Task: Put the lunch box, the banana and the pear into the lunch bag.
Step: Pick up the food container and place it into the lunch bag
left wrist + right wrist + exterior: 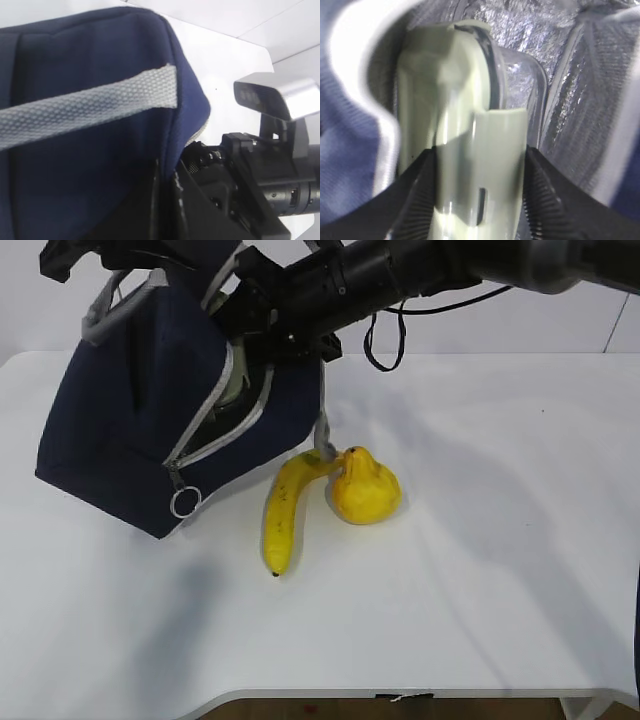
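Black right arm [400, 275] inside lunch bag [130, 440]

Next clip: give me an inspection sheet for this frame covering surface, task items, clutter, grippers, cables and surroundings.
Surface: white table, bare apart from the job's things.
Lunch bag: navy, tilted, zipper open.
Lunch box: green lid, inside the foil-lined bag.
Banana: on the table, touching the pear.
Clutter: nothing seen.
Left gripper: shut on the bag's top edge.
Right gripper: inside the bag, gripping the lunch box.
Cables: black cable looping under the right arm.
Surroundings: white wall.
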Controlling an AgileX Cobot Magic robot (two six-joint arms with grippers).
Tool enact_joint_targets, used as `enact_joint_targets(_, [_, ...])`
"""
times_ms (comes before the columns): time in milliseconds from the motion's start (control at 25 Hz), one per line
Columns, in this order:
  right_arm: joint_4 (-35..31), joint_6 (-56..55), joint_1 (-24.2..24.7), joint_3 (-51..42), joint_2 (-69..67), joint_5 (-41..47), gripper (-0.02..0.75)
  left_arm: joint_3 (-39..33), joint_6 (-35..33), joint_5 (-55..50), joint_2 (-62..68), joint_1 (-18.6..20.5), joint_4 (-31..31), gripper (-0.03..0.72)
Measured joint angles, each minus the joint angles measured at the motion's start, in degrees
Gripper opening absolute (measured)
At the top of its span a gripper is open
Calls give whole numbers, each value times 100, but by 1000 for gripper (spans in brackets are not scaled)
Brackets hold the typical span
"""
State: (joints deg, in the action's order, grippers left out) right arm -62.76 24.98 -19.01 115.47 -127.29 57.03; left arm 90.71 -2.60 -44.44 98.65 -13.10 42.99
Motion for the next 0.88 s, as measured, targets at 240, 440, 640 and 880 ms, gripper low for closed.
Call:
enact_joint_targets(240, [-105, 270, -134, 0, 0, -214, 391, 0, 0, 74, 0, 0, 9, -6])
enact_joint_targets(440, [-105, 283, -322, 0, -41, -551, 391, 0, 0, 113, 0, 0, 9, -6])
enact_joint_targets(640, [-105, 283, -387, 0, -144, -641, 390, 0, 0, 113, 0, 0, 9, -6])
enact_joint_targets(880, [-144, 286, -389, 0, -280, -630, 402, 0, 0, 113, 0, 0, 9, -6])
